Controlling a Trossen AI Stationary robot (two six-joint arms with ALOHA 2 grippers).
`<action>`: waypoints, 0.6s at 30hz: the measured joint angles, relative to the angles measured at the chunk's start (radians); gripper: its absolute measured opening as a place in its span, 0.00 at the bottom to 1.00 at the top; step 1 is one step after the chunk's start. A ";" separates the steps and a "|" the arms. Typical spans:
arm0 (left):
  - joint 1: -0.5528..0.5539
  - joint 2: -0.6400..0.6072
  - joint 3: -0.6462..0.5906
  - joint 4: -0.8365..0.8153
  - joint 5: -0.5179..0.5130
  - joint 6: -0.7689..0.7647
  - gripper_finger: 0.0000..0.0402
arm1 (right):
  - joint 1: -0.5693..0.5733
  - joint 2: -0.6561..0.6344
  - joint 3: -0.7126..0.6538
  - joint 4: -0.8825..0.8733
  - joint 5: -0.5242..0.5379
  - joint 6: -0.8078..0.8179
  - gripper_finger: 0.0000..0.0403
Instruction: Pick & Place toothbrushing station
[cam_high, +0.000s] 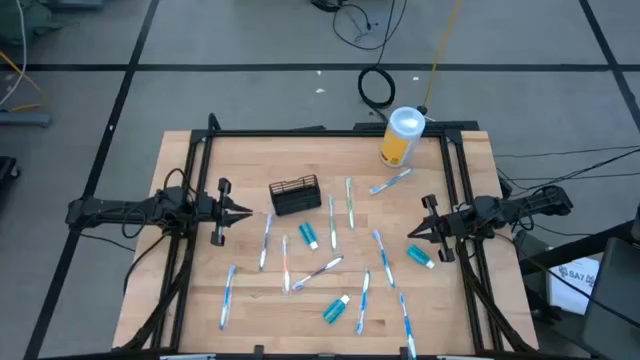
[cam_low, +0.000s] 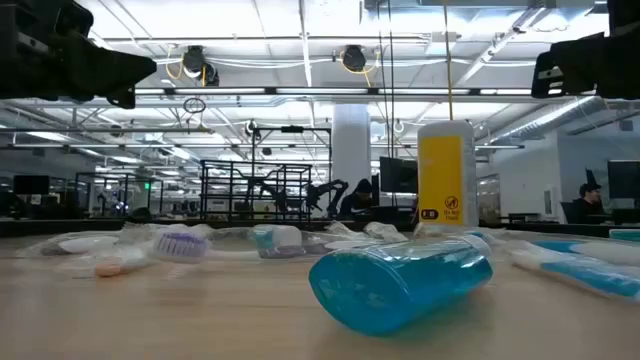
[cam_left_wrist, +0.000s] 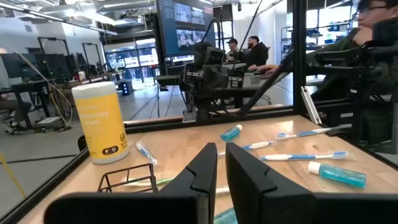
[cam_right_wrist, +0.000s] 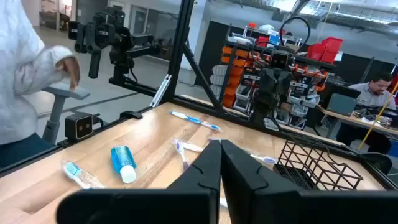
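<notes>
Left pincer slightly open beside caddy, right pincer closed

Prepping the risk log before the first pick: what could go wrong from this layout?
1. Toothbrushes and mouthwash bottles lie scattered, some crossing near the middle; a pick may drag a neighbour.
2. The brushes lie flat on the table, so a slightly open left end effector or shut right end effector may slip off.
3. The yellow canister stands near the caddy; a swing could tip it.

Overhead, table-level, two wrist views — table shared.
</notes>
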 joint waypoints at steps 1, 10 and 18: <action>0.000 0.000 0.000 0.000 0.000 0.000 0.10 | 0.000 0.000 0.000 0.000 0.000 0.000 0.01; 0.000 0.000 0.000 0.000 0.000 0.000 0.10 | 0.000 0.000 0.000 0.000 0.000 0.000 0.01; 0.000 0.000 0.000 0.000 -0.036 0.000 0.10 | 0.000 0.000 0.000 0.002 0.000 0.000 0.01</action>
